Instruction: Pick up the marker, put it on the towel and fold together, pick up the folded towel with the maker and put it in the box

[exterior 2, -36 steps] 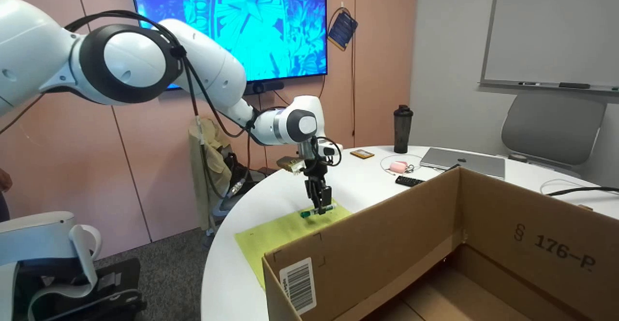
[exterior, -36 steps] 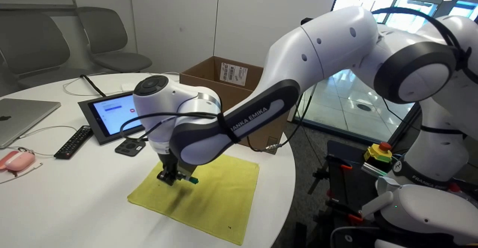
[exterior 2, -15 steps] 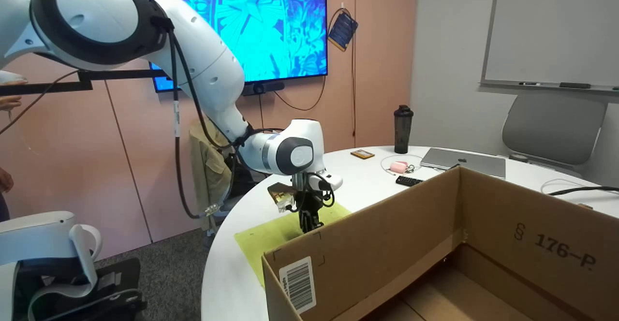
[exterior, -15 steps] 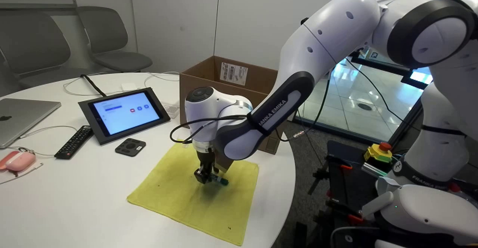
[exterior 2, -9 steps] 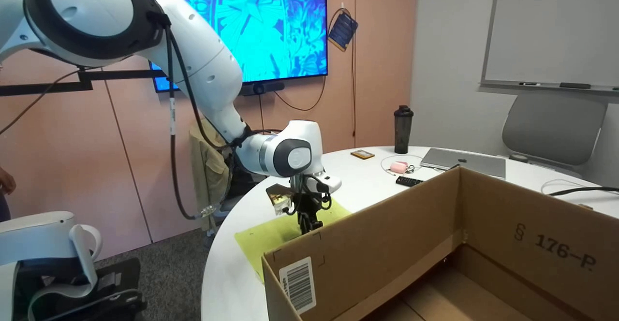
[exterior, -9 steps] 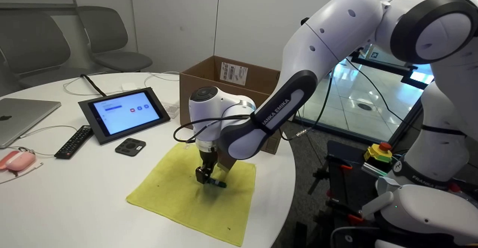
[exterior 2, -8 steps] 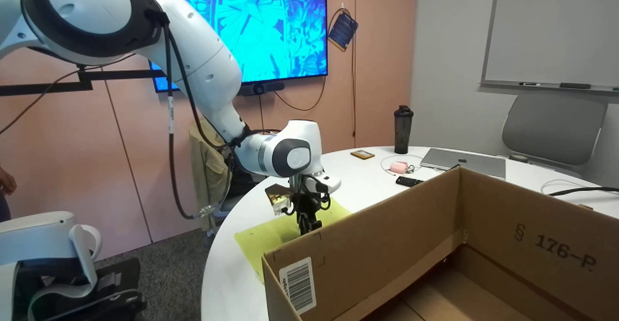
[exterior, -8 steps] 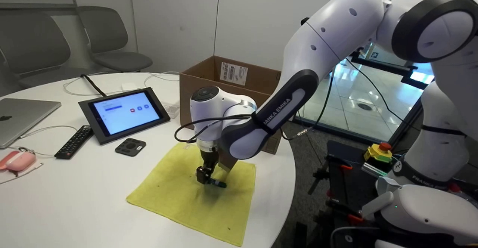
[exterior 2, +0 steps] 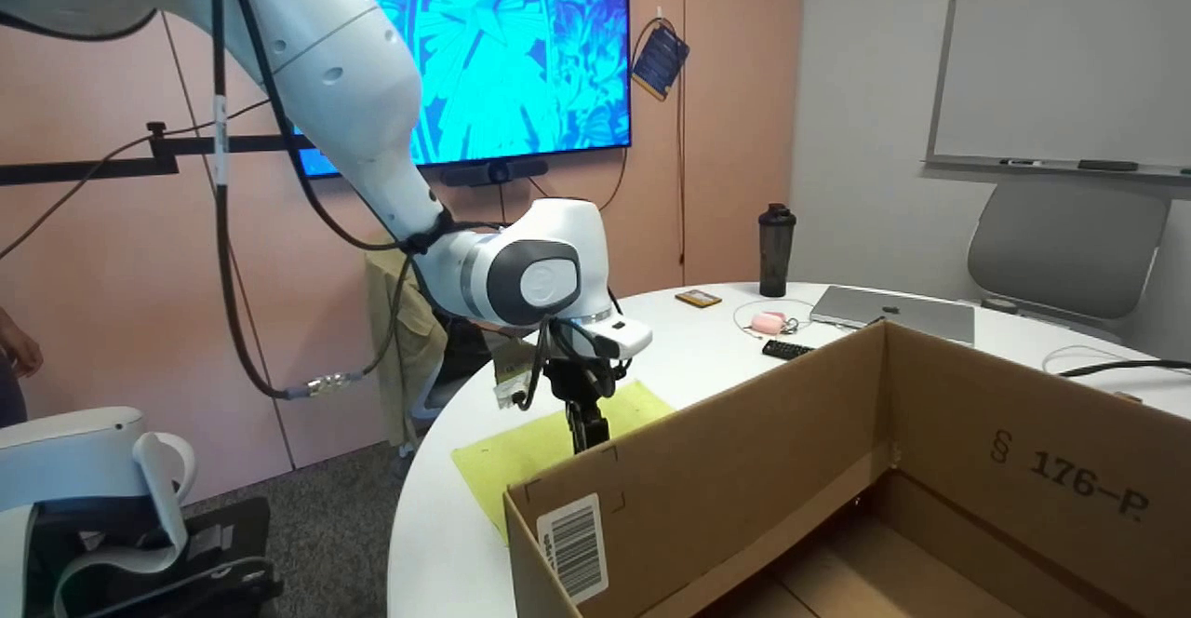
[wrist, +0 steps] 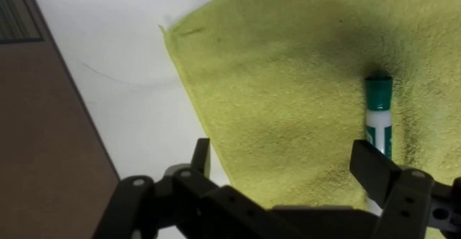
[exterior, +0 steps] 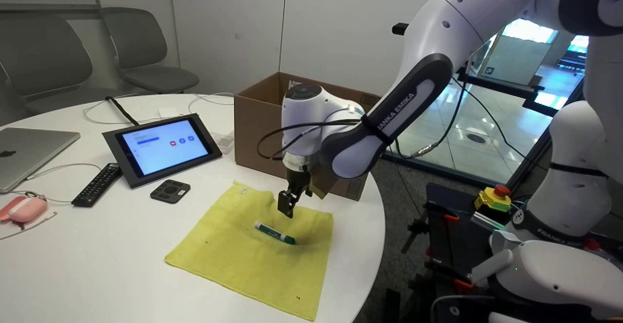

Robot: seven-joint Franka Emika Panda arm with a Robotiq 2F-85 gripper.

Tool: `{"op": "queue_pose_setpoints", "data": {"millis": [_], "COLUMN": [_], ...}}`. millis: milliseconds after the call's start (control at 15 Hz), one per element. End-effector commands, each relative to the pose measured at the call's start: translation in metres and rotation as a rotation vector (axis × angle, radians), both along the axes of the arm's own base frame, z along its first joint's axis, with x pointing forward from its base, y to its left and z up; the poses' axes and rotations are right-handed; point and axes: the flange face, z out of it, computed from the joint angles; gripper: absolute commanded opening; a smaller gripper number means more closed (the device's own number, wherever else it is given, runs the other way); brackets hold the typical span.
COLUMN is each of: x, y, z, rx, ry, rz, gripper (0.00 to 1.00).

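Where the end effector overlaps it, the marker is hidden.

The black gripper points down over the flat yellow cloth towel; the large brown cardboard box hides its lower end from me. A tall dark bottle stands on the round white table.

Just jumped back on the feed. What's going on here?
The robot arm is working over a yellow towel spread unfolded on the white table. Its gripper hangs open above the towel, near the edge facing the cardboard box, and holds nothing. The green and white marker lies on the towel. So the marker is placed; folding the towel and putting the bundle in the box are not yet done.
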Motion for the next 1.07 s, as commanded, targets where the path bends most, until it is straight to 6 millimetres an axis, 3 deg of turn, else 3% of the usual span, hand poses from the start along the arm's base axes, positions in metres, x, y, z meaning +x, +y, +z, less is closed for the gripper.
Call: {"op": "queue_pose_setpoints", "data": {"millis": [0,267,533,1000], "x": [-0.042,-0.072,-0.091,-0.096], "y": [-0.037,-0.063,-0.069,-0.066], "z": [0.016,-0.008,-0.039,-0.064], "rx": [0.045,0.115,0.147,0.178], "ry": [-0.037,-0.05,-0.084,-0.133], "rz": [-0.081,-0.199,-0.31,-0.402], "gripper": [1.0,1.0,1.0,1.0]}}
